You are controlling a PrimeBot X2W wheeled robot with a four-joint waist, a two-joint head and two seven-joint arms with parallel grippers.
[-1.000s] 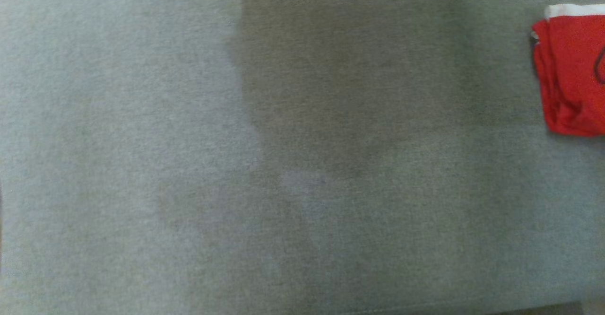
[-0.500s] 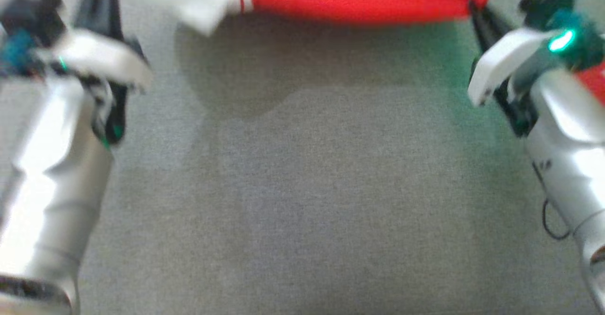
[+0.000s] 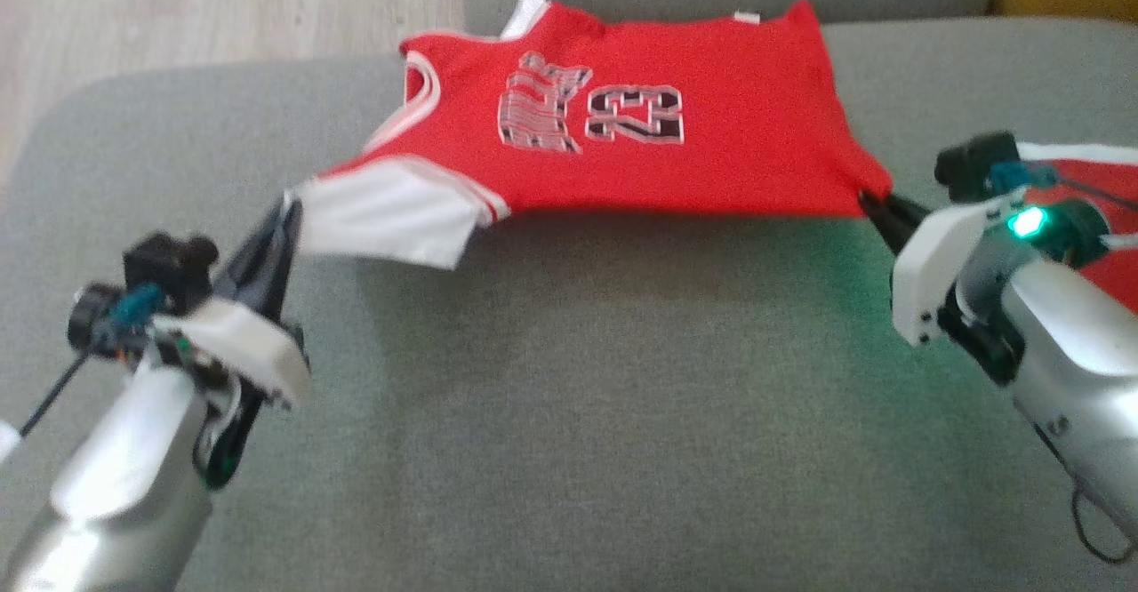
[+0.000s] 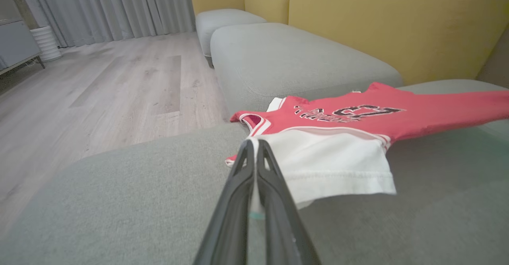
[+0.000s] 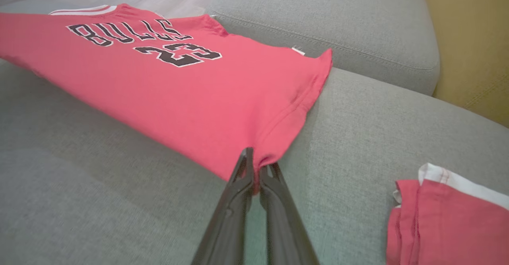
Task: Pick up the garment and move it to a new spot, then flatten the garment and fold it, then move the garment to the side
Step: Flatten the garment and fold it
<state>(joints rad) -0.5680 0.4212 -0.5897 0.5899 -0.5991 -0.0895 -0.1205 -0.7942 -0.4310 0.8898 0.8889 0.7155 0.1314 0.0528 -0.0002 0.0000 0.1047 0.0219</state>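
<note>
Left gripper (image 3: 286, 208) clamped on the jersey (image 3: 622, 148) at its white sleeve (image 3: 382, 219), right gripper (image 3: 876, 205) on the hem corner (image 3: 862, 181), cloth stretched over the sofa cushion (image 3: 569, 414). Edge pinches: extra tension could slip one, slack would wrinkle the laydown

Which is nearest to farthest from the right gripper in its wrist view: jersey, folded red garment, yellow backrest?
1. Jersey, hem pinched in the right gripper.
2. Folded red garment, lower right.
3. Yellow backrest, far upper right.
</note>
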